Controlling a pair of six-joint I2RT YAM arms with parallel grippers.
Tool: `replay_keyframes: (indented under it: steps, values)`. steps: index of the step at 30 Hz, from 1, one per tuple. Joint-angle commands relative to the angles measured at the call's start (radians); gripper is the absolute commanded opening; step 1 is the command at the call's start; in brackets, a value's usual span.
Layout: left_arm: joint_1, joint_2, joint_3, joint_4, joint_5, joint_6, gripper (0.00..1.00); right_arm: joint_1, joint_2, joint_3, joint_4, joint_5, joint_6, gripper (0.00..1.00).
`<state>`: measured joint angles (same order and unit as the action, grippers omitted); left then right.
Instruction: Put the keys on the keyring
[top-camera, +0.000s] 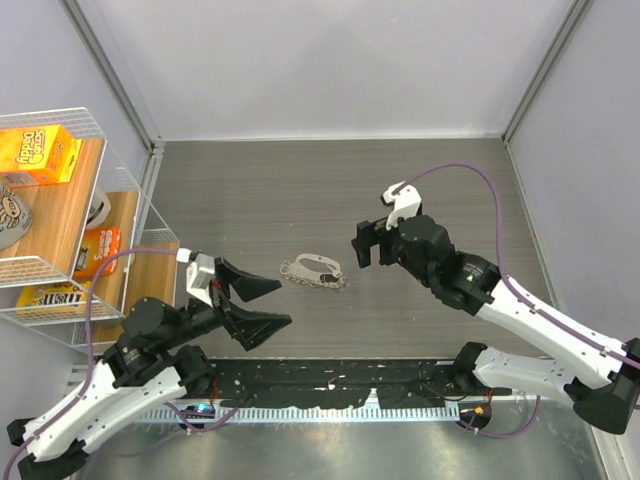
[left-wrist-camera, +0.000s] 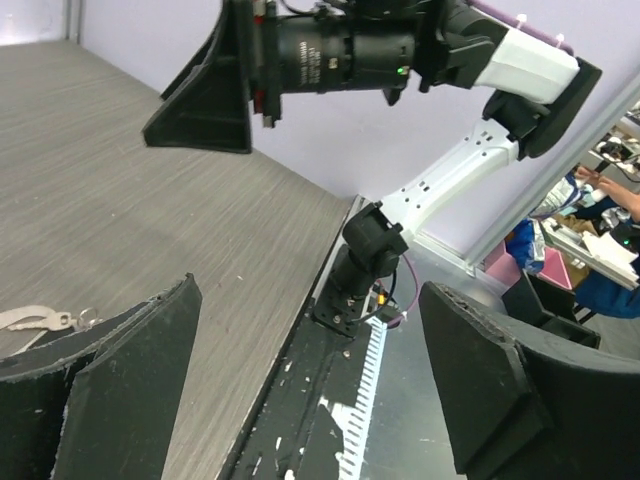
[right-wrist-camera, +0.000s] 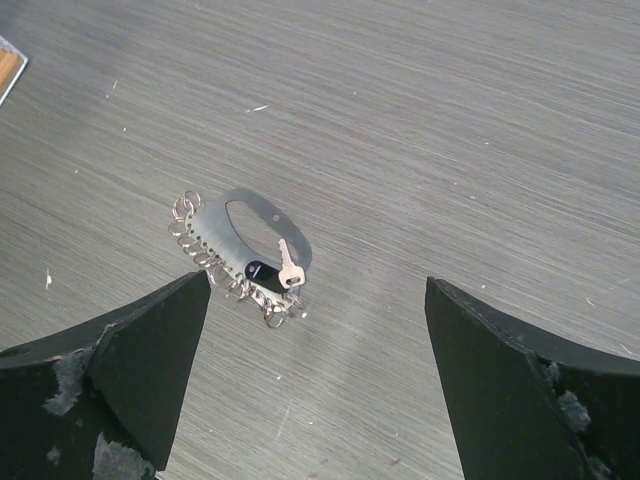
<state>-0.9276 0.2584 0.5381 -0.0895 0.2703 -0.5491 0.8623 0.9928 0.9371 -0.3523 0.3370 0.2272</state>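
While my left gripper and right gripper hang spread and empty, tiny silver metal keys lie on the glittery silver chain keyring. Threaded yet? Can't tell.

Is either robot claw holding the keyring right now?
No, the left gripper and right gripper are both open and empty; the keyring lies on the table.

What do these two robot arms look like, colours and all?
Both arms have white shells and black joints: left arm and right arm. Each ends in two black wedge-shaped fingers, the left gripper and right gripper. A thin purple cable loops along each arm. I see small white printed markings on one arm's black housing.
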Motion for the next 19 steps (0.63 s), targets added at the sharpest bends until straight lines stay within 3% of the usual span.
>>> replay_keyframes:
  steps: [1, 11, 19]
  values:
    - [-0.002, 0.015, 0.086, -0.088, -0.069, 0.057, 1.0, 0.0, -0.06, 0.078, -0.099, 0.098, 0.044, 0.96]
    - [-0.002, 0.053, 0.151, -0.234, -0.218, 0.129, 1.0, 0.0, -0.161, 0.094, -0.128, 0.258, 0.06, 0.95]
    - [-0.002, 0.058, 0.171, -0.253, -0.253, 0.175, 1.0, 0.0, -0.164, 0.132, -0.194, 0.258, 0.043, 0.96]
